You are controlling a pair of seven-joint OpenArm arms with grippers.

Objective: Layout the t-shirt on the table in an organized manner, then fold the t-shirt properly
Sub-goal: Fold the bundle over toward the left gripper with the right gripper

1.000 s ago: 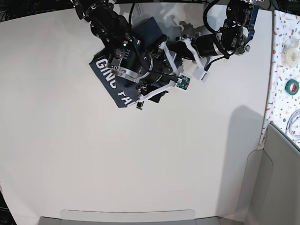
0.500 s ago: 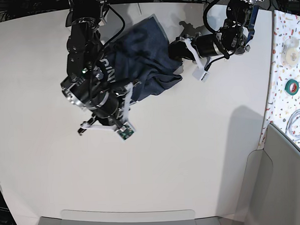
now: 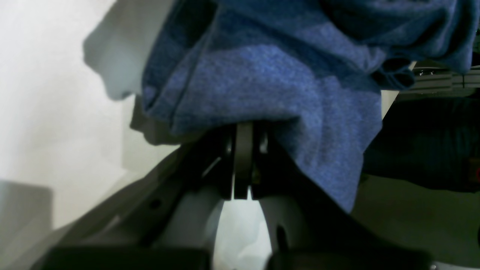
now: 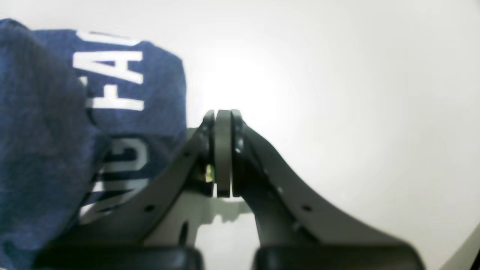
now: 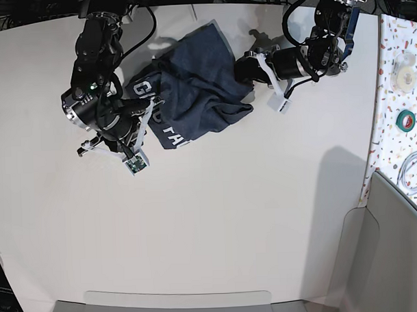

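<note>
Navy t-shirt (image 5: 192, 88) lettering (image 4: 112, 80) shows beside the closed right gripper (image 4: 223, 116) only.

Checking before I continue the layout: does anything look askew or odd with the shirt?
Yes. The t-shirt lies bunched and folded over itself at the table's far edge, its lettering partly covered. The right gripper is shut on nothing beside it.

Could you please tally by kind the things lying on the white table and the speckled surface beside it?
T-shirt: 1
Tape rolls, green and pale: 2
White cable coil: 1
Total: 4
</note>
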